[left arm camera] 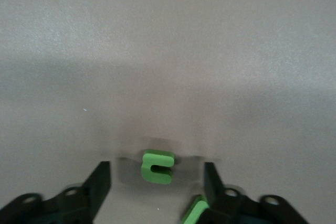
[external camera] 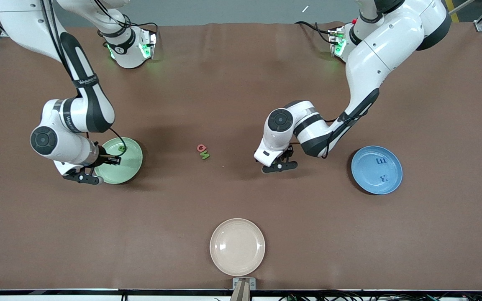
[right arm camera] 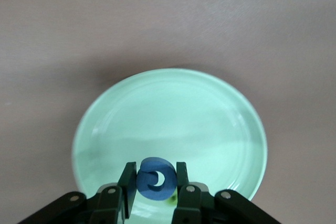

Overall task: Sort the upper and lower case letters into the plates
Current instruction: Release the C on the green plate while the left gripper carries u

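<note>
My right gripper (external camera: 112,159) hangs over the mint green plate (external camera: 134,167), shut on a blue letter (right arm camera: 156,180) above the plate's floor (right arm camera: 231,129). A green letter (external camera: 121,148) lies in that plate. My left gripper (external camera: 282,162) is down at the table between the middle letters and the blue plate (external camera: 370,184). Its jaws stand open around a green letter (left arm camera: 157,166), not touching it. A second green letter (left arm camera: 195,211) lies against one finger (left arm camera: 212,182). A pinkish red letter (external camera: 201,147) and a green one (external camera: 204,155) lie mid-table. Two blue letters (external camera: 381,160) lie in the blue plate.
A cream-beige plate (external camera: 237,246) sits near the table's edge closest to the front camera. The brown mat stretches bare between the plates. Both robot bases stand along the edge farthest from that camera.
</note>
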{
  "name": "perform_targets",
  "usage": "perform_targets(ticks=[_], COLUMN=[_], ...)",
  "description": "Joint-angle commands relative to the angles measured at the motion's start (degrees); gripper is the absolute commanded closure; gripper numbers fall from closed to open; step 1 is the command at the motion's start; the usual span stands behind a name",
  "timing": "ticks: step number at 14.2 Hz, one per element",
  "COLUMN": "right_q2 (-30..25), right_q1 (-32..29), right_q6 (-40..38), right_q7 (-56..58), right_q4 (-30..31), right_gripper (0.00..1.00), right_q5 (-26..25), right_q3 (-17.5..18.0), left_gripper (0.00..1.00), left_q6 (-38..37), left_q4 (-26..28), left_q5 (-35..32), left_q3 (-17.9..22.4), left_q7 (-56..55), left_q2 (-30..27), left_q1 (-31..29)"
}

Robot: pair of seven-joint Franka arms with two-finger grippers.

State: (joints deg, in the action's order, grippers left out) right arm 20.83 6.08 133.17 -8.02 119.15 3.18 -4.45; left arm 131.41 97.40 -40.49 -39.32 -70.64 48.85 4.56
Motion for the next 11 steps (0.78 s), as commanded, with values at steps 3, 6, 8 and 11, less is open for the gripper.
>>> perform_targets(ticks=[3,6,8,11], right_q2=[-0.3,0.0,1.2,1.8], right_q1=[-6.3,-5.8,-4.9,-4.6], right_q6=[6.7,6.6,6.9,7.6], right_q7=[10.0,10.0,10.0,10.1], right_q4=[5.2,5.8,6.2,6.2], right_gripper=[0.99,0.99,0.99,0.98], right_q5=[0.4,2.5,3.2,3.2], right_q3=[1.4,1.5,1.4,1.4], left_gripper=[0.53,0.64,0.72,0.89], left_q6=[0.2,0.2,0.2,0.3], left_q4=[-1.2,-1.2,-1.2,-1.2], left_q5=[0.4,0.4,0.0,0.0], left_q3=[0.6,0.6,1.5,1.7], left_q7=[-0.1,0.0,0.2,0.1], left_q2=[0.9,1.0,1.0,0.5], left_q1=[0.7,0.7,0.7,0.6])
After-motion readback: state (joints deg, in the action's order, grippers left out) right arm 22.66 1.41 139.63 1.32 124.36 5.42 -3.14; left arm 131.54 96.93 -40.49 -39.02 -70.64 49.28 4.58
